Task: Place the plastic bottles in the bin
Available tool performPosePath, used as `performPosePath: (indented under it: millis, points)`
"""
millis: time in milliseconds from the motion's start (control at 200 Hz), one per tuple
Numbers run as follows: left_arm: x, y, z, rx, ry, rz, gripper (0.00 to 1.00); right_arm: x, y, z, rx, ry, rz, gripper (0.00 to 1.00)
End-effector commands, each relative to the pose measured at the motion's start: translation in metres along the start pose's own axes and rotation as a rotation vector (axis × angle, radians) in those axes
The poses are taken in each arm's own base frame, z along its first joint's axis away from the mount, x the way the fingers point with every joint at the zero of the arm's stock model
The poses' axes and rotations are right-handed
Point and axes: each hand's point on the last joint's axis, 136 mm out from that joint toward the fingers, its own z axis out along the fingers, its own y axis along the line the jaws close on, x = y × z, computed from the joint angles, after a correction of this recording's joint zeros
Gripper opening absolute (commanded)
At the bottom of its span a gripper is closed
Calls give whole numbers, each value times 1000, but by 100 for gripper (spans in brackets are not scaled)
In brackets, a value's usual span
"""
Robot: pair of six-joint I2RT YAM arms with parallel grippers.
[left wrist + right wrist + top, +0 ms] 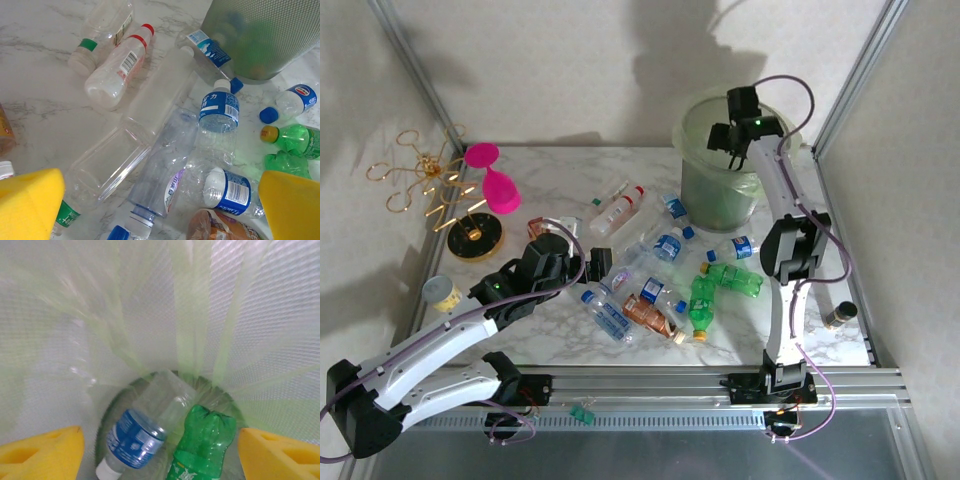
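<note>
Right gripper (731,146): jaws spread, nothing held, hanging nose-down in the mouth of the bin (718,195). Wrist view shows yellow pads (40,452) at both lower corners and pale-green walls all round. Straight below on the bin floor lie a clear blue-label bottle (132,437) and a green bottle (200,447), side by side.

Left gripper (599,262): jaws wide, empty, well above the loose bottles (655,290) strewn mid-table. Just ahead between its pads are a long clear bottle (135,130), a crumpled bluish bottle (165,160) and a blue-band bottle (217,125). Farther ahead-left is a white red-cap bottle (115,75). The bin stands ahead-right, well apart.

Surface: table (560,165) white, marble-patterned, with a metal rail at the near edge. Frame posts and pale walls all round. Goblet (492,180) and gold stand (430,185) sit far-left of the left gripper.
</note>
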Motion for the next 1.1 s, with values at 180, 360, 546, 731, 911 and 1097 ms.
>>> performPosePath:
  millis: [180, 360, 546, 731, 911, 1097]
  points:
    - [-16, 10, -16, -44, -91, 3, 100, -49, 51, -142, -308, -293, 56, 79]
    - [-23, 17, -26, -66, -131, -22, 100, -25, 68, -210, -400, -392, 31, 78]
    - [-35, 21, -39, -91, -163, -51, 100, 35, 82, -249, -495, -391, -70, 78]
    - [-45, 17, -53, -75, -156, -98, 100, 117, 85, -242, -585, -207, -146, 77]
    - [-47, 15, -54, -62, -160, -133, 100, 199, 78, -197, -575, 15, -153, 72]
    - [-37, 8, -37, -46, -105, -136, 100, 275, 65, -165, -476, 238, -91, 70]
